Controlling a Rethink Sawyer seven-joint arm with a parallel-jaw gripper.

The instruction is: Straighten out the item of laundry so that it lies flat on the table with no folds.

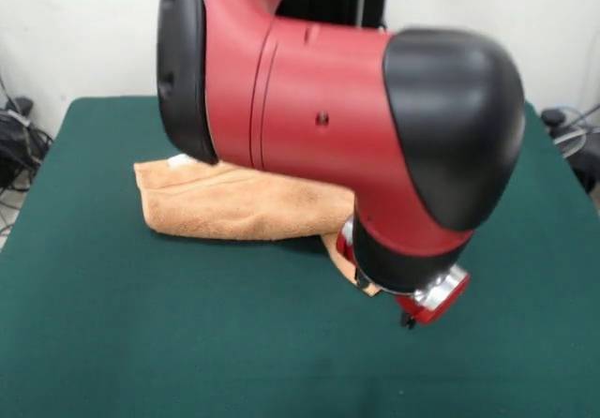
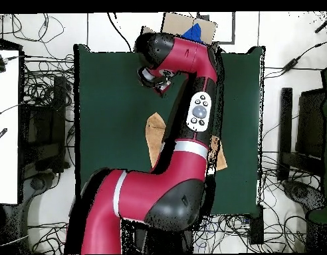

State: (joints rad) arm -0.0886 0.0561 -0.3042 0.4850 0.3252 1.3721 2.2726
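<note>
Towel (image 1: pixel 234 202) bunched, folded over on green table (image 1: pixel 112 343), long axis running sideways in front view. Pincer (image 1: pixel 410 320) low, just off towel's right end, near protruding corner. Pincer state: open. Fold not yet opened.

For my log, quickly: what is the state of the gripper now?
Gripper: open. It sits low beside the towel.
</note>
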